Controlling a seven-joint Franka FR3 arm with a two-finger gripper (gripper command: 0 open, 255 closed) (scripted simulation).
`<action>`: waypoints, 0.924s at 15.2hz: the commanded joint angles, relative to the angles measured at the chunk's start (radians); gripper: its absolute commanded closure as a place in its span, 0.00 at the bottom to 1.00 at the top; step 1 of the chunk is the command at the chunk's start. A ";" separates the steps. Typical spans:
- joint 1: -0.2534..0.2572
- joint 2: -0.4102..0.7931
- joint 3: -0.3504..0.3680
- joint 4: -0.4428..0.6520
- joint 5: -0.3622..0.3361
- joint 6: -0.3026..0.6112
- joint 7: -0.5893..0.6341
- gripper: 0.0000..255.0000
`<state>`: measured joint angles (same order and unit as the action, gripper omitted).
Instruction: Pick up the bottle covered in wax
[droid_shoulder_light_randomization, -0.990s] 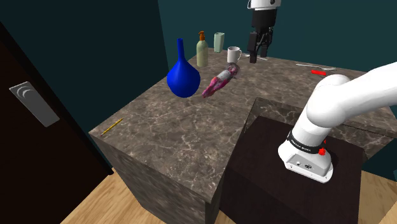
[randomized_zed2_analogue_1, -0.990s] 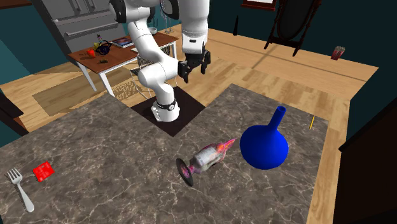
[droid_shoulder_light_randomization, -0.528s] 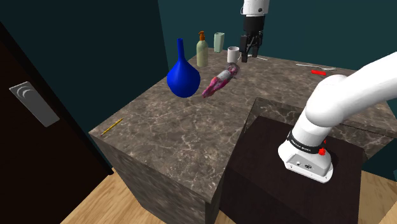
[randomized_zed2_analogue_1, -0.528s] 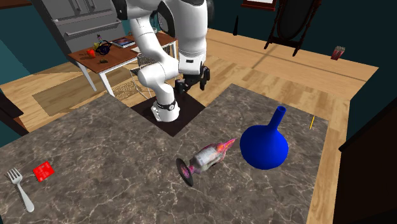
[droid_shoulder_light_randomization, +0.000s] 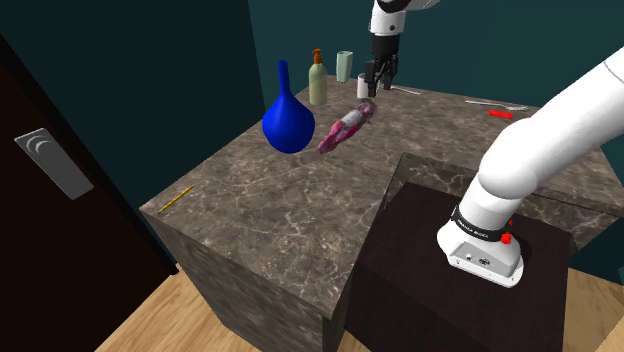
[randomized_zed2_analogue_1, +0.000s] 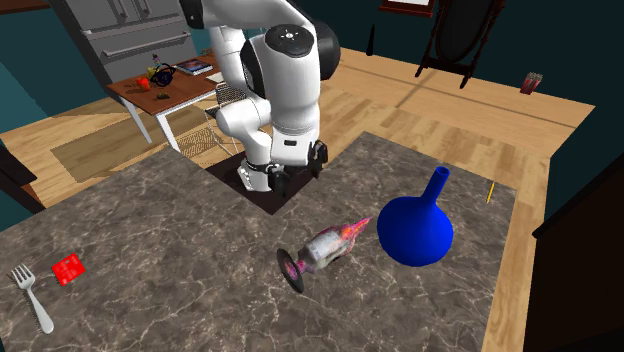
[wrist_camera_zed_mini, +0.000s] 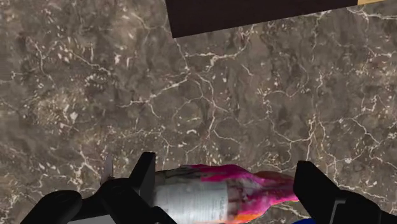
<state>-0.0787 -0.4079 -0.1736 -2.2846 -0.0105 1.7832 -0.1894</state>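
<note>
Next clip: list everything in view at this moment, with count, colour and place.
wax-covered bottle: one, pink and white, lying on its side mid-counter
vase: one, blue, standing by that bottle's neck
upright bottle: one, olive, brown top, counter's far edge
carton: one, pale green, beside the upright bottle
fork: one, grey, counter corner
red block: one, beside the fork
pencil: one, yellow, counter edge
counter: one, brown marble
gripper: one, black, open, over the wax-covered bottle
</note>
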 joint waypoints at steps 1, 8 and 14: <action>-0.008 0.064 -0.025 0.029 -0.002 0.040 -0.032 0.00; -0.033 0.306 -0.097 0.190 0.034 0.134 -0.140 0.00; -0.049 0.427 -0.119 0.250 0.069 0.196 -0.193 0.00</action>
<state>-0.1270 0.0093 -0.2919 -2.0312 0.0552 1.9659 -0.3784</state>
